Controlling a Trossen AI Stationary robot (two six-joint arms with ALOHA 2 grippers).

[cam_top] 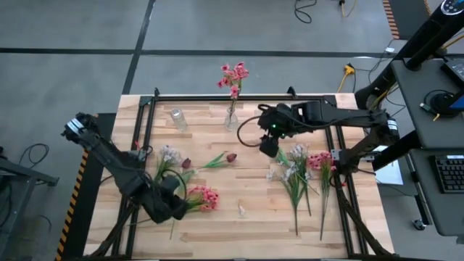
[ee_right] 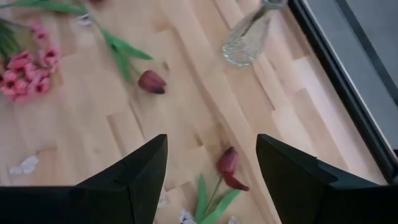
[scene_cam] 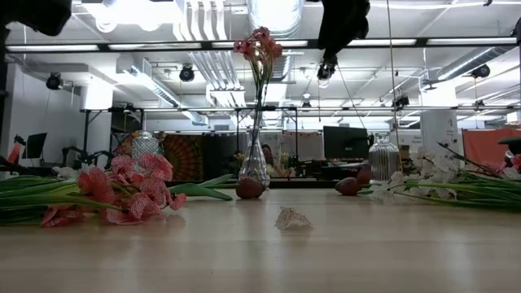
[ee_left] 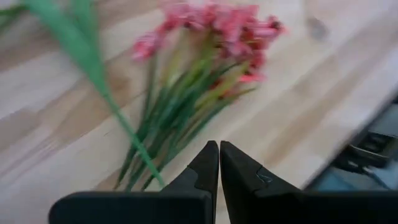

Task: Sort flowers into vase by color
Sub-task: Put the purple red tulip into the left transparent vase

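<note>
With fingers pressed together, the left gripper [ee_left: 219,163] is held at the pink flowers [ee_left: 214,37] near the table's [cam_top: 254,225] front edge, so stems could be shoved aside, not gripped.

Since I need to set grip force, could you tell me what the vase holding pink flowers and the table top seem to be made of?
The vase looks like clear glass, possibly plastic: see-through, with a faceted, glinting body in the low view. The table top looks like light wood with a matte finish: grain and plank seams show. The right claw hangs open above it.
</note>
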